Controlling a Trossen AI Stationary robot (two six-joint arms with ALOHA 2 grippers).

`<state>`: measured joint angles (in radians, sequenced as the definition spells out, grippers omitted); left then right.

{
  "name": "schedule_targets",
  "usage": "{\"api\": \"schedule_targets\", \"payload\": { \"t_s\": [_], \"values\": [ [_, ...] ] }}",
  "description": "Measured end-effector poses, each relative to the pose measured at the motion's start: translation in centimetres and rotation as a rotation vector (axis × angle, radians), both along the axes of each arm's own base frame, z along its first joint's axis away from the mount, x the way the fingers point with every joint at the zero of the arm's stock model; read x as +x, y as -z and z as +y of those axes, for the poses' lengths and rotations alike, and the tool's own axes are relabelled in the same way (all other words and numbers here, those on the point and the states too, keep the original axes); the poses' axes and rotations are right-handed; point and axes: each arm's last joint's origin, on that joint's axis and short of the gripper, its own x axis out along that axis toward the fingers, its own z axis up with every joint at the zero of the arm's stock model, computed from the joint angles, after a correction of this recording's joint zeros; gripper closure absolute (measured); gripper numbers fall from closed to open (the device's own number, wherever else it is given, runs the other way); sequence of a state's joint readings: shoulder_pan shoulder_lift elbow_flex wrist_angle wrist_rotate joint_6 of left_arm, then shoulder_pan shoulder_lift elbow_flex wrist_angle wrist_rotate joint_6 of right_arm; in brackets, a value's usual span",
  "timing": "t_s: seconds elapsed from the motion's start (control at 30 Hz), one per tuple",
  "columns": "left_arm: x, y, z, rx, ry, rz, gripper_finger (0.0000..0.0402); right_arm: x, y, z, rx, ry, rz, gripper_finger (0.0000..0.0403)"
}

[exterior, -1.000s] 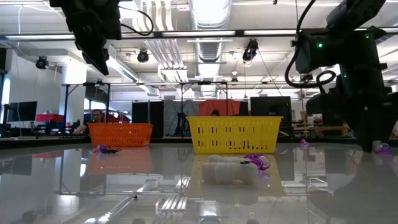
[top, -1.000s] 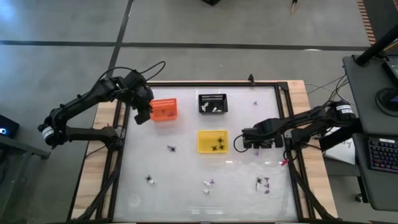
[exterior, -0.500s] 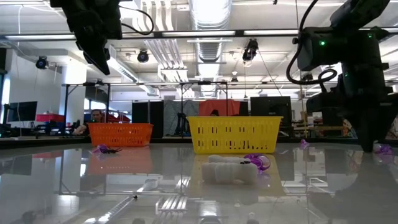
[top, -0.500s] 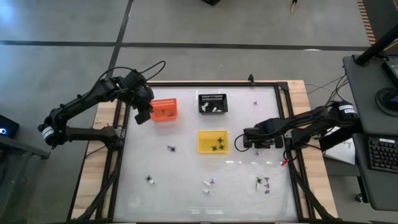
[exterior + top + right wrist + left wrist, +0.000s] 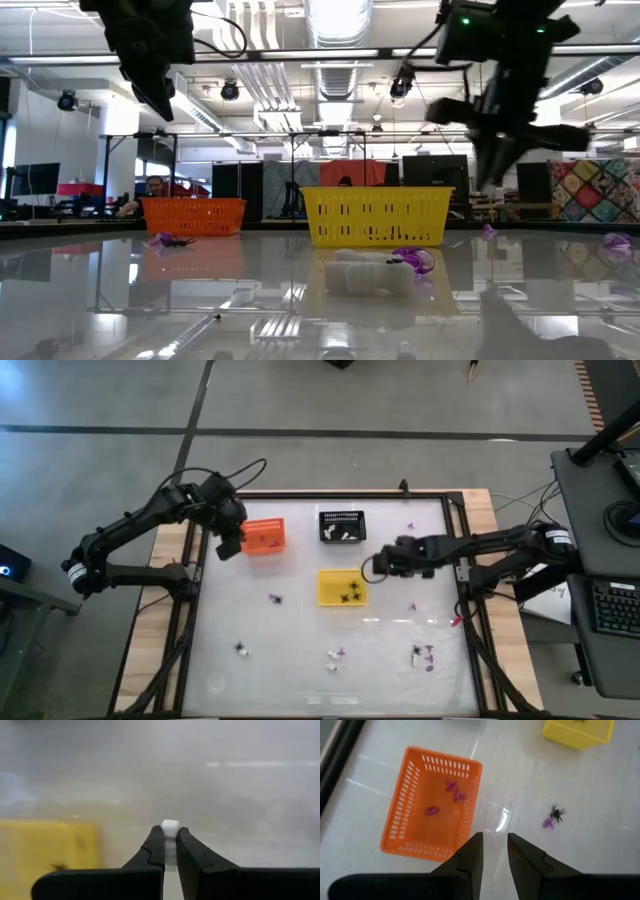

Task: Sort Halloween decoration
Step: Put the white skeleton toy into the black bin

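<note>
Several decorations already lay in the baskets [image 5: 341, 587]; more remained scattered on the counter [image 5: 300, 630]. The right gripper [image 5: 170, 833] pinched a white piece [image 5: 170, 825]; the left gripper [image 5: 494, 851] hovered, parted.

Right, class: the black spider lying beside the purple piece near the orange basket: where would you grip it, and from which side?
Probably its body, from straight above: the black spider lies flat, legs splayed, and the purple piece sits close, so pinch clear of that.
</note>
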<state>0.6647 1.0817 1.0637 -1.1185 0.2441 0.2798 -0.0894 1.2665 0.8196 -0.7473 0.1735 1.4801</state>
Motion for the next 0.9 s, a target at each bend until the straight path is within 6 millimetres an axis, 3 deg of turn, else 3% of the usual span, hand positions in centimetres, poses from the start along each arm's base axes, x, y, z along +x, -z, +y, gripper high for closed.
{"api": "schedule_targets", "payload": {
  "t_s": [0.33, 0.5, 0.9],
  "values": [
    [-0.3, 0.2, -0.3, -0.031, 0.000, 0.039, 0.0331, 2.4, -2.8, -7.3, -0.283, -0.031, -0.326, 0.0390],
    [-0.4, 0.2, -0.3, -0.031, 0.000, 0.039, 0.0331, 3.5, -2.8, -10.4, -0.334, -0.028, -0.410, 0.0390],
    [-0.4, 0.2, -0.3, -0.029, 0.004, 0.042, 0.0331, 8.9, -1.1, -13.9, -0.284, -0.200, -0.256, 0.0390]
  ]
}}
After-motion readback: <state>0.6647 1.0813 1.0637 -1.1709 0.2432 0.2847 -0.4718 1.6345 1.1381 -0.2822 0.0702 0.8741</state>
